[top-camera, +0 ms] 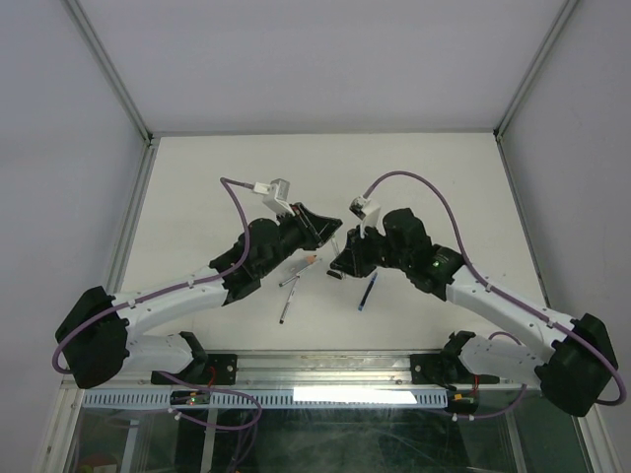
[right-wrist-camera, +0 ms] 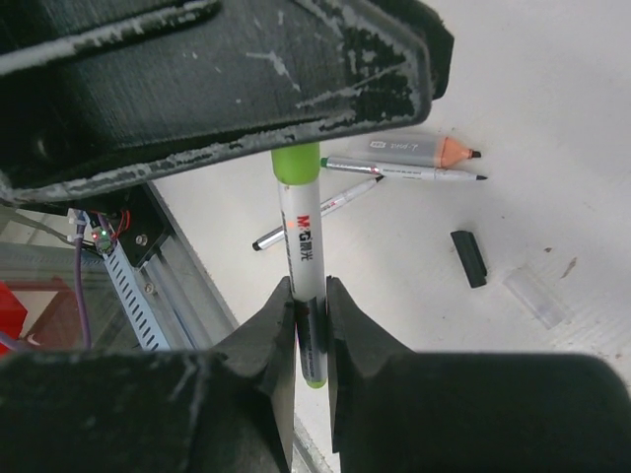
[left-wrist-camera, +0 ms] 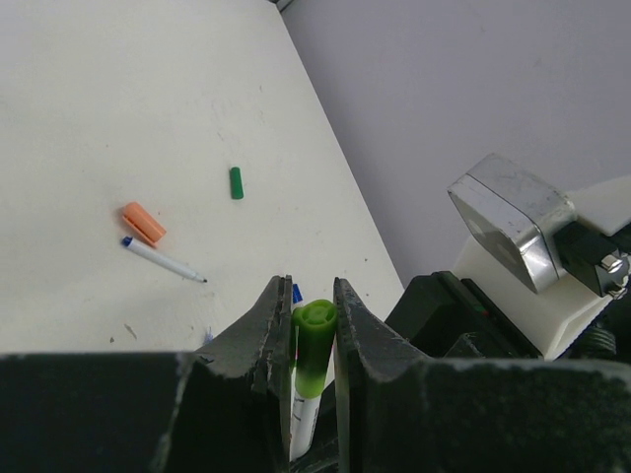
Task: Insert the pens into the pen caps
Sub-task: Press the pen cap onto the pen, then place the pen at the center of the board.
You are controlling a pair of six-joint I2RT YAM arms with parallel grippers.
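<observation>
Your left gripper (left-wrist-camera: 308, 296) pinches a light green cap (left-wrist-camera: 315, 340); your right gripper (right-wrist-camera: 311, 296) pinches the pen (right-wrist-camera: 299, 232) it sits on, above the table (top-camera: 197, 177). This pair looks nearly joined. An orange cap (left-wrist-camera: 144, 222), dark green cap (left-wrist-camera: 236, 182), black cap (right-wrist-camera: 469, 258) and other pens (right-wrist-camera: 404, 170) lie loose.

The left arm (top-camera: 168, 296) and the right arm (top-camera: 503, 301) have long white tubes with fat black joints; a purple cable (top-camera: 235, 202) runs along each one; a tiny green light (top-camera: 435, 263) glows on the right arm; each wrist carries a small white camera box (top-camera: 276, 190) with a silver front; the left gripper (left-wrist-camera: 308, 286) and the right gripper (right-wrist-camera: 309, 286) have black fingers (left-wrist-camera: 261, 335), rough and scratched pale at the edges.
</observation>
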